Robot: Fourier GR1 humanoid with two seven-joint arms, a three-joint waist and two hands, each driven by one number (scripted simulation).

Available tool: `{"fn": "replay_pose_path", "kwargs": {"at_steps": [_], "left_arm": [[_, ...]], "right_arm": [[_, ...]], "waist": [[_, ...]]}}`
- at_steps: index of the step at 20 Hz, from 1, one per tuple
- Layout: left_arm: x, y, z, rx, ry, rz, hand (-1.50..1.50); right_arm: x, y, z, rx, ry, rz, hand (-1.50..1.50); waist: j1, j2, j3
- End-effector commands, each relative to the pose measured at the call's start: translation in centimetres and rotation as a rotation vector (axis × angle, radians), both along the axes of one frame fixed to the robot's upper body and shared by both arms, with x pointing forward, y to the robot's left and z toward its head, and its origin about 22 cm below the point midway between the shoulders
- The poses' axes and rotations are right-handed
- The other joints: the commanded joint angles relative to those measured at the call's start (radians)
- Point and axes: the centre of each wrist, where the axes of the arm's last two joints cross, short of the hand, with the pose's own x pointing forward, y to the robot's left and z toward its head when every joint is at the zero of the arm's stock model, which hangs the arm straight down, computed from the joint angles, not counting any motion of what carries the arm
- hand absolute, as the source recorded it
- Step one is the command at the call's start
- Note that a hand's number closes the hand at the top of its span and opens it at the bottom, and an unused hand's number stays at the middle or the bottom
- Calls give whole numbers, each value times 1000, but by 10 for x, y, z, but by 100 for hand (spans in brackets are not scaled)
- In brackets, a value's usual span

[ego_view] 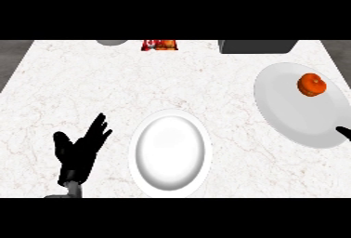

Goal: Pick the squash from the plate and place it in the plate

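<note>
On the white marbled tabletop point(68, 83), two white plates are laid out. A large plate point(291, 116) is set at the right side, and the squash point(312, 85), small, round and orange, is seen resting on its upper right part. A second plate point(170, 153) is placed near the middle, close to the lower edge, with nothing seen on it; the two plates are apart. At the lower left, the left hand point(79, 151) is shown open, its black fingers spread and pointing up and to the right, just beside the middle plate without touching it. At the right edge, only a dark tip of the right hand point(343, 132) is visible over the large plate's lower rim; whether it is spread or closed cannot be told. Along the far edge, a red packet point(159, 44), a grey rounded object point(112, 42) and a dark box point(257, 46) are partly seen.
</note>
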Motion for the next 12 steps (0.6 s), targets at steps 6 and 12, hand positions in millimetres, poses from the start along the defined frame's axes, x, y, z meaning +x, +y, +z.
{"fn": "replay_pose_path", "kwargs": {"at_steps": [6,12], "left_arm": [[2,-10,-6,-3,33,14,0],[-2,-8,5,11,35,-3,0]], "right_arm": [[-73,17,5,-77,91,83,-150],[-115,33,-6,-80,136,55,-150]], "waist": [[-4,4,-4],[4,6,-3]]}}
